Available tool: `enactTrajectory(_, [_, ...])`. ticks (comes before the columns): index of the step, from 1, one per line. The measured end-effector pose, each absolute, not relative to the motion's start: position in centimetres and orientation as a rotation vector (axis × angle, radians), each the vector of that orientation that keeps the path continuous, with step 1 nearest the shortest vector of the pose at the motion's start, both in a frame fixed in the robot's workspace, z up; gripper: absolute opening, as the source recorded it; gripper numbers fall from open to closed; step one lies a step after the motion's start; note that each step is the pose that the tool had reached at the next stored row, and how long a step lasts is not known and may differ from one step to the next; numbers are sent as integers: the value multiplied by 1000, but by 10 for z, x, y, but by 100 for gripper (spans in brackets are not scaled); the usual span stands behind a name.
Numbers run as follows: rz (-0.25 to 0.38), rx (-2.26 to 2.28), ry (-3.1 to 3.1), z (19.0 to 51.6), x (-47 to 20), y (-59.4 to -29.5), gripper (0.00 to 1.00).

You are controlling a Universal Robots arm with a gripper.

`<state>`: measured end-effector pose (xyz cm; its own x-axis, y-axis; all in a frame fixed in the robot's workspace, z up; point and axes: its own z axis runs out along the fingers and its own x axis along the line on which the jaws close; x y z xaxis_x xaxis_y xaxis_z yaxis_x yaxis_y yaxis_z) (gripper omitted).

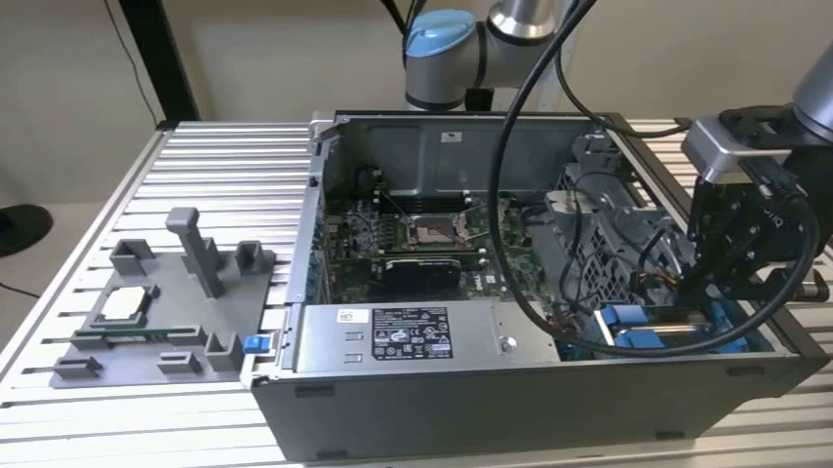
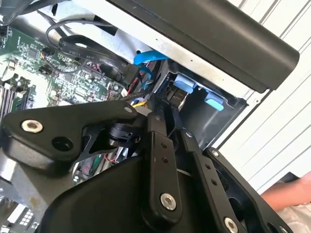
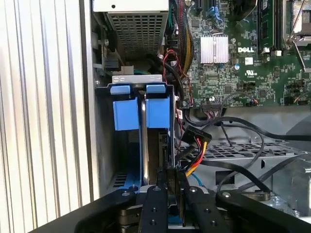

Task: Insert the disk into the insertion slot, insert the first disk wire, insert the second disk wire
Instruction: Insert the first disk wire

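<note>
Black claw [image 3: 169, 175] hanging at the drive bay [image 3: 104, 145] of the grey computer case [image 1: 521, 400].
The blue-framed disk [image 3: 158, 112] is standing on edge, long axis running toward the claw; its grip cannot be told.

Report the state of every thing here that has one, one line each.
gripper, shut on the wire connector
disk, in the insertion slot, in its blue carrier
computer case, open, side cover off
power-supply box, mounted inside the case
</note>
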<state>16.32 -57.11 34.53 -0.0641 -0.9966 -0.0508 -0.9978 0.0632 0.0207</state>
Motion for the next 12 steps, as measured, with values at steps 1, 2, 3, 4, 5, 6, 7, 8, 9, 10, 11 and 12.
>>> enactTrajectory(1, [75, -2133, 2272, 345, 163, -571, 0])
enactTrajectory(2, [73, -2133, 2270, 345, 164, -571, 0])
enactTrajectory(3, [71, -2133, 2268, 344, 164, -571, 0])
enactTrajectory(4, [71, -2133, 2268, 344, 164, -571, 0])
enactTrajectory(5, [71, -2133, 2268, 344, 164, -571, 0])
enactTrajectory(6, [71, -2133, 2268, 344, 164, -571, 0])
enactTrajectory(7, [71, -2133, 2268, 343, 164, -571, 0])
enactTrajectory(8, [71, -2133, 2268, 343, 164, -571, 0])
enactTrajectory(9, [71, -2133, 2268, 343, 164, -571, 0])
enactTrajectory(10, [70, -2133, 2268, 343, 164, -571, 0])
enactTrajectory(11, [70, -2133, 2268, 342, 164, -571, 0])
enactTrajectory(12, [71, -2133, 2268, 342, 164, -571, 0])
